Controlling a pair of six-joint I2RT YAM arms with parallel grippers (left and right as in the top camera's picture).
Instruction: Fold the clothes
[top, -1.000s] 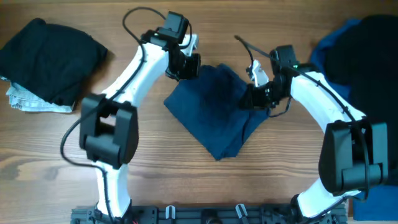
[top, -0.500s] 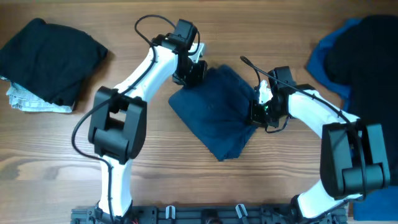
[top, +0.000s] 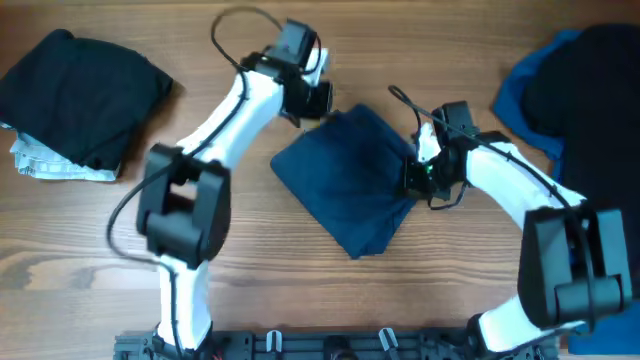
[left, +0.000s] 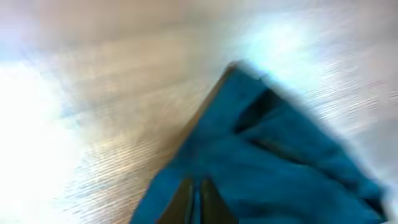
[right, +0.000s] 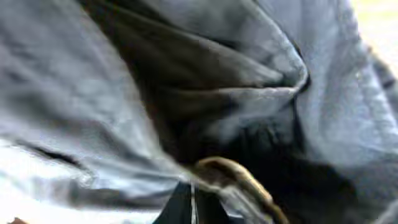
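Left gripper (top: 318, 98) backed off the navy garment (top: 350, 190), fingers together; right gripper (top: 415, 178), also closed, presses the fold, so smoothing's probably next.

Closed: left end effector (top: 312, 98), right end effector (top: 415, 178)

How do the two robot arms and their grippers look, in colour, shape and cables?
Both the left arm and the right arm have slim white links between bulky black joint housings. The left gripper and the right gripper are black, each with a small white part beside it. A thin black cable loops above the left wrist; another rises from the right one.
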